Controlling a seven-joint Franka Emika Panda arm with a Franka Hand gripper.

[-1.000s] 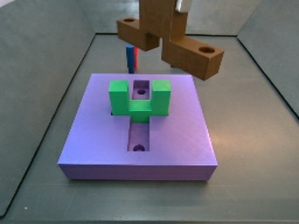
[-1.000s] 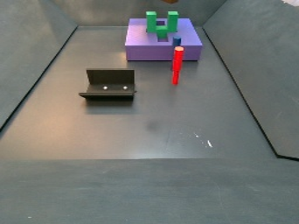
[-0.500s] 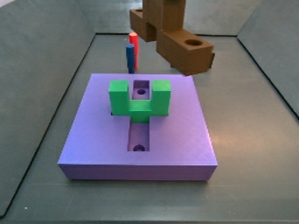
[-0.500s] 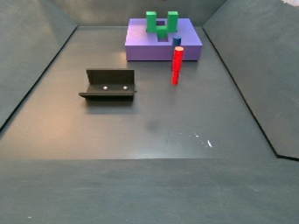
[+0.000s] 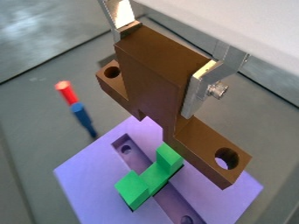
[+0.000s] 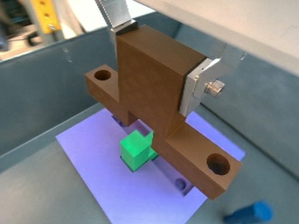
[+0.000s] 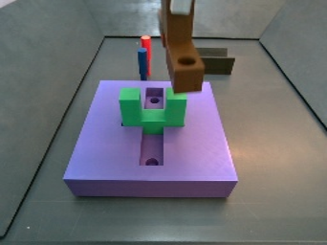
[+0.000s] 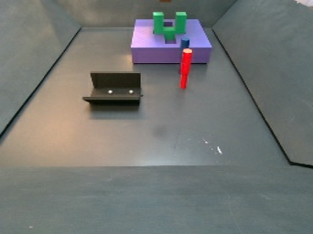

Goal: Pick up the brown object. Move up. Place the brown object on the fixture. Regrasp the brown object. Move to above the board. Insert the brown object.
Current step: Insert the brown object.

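The brown object point(image 5: 158, 74) is a thick brown piece with a crossbar and a round hole near each end. My gripper point(image 5: 162, 54) is shut on its upright part, and silver fingers point(image 6: 198, 86) press both sides in both wrist views. In a side view the brown object point(image 7: 183, 53) hangs above the far end of the purple board point(image 7: 192, 144), over the green U-shaped block point(image 7: 152, 108). The board's groove point(image 7: 152, 151) runs lengthwise below. The dark fixture point(image 8: 113, 89) stands apart on the floor, left of the board point(image 8: 153, 53).
A red and a blue upright post point(image 7: 144, 57) stand just beyond the board's far edge, close to the hanging piece, and show beside the board point(image 8: 186, 69) in both side views. Grey walls enclose the floor. The fixture point(image 7: 220, 65) shows behind the piece.
The brown object has turned with the gripper, from broadside toward end-on in the side view, and is still over the board's far end. The board, posts and fixture have not moved.
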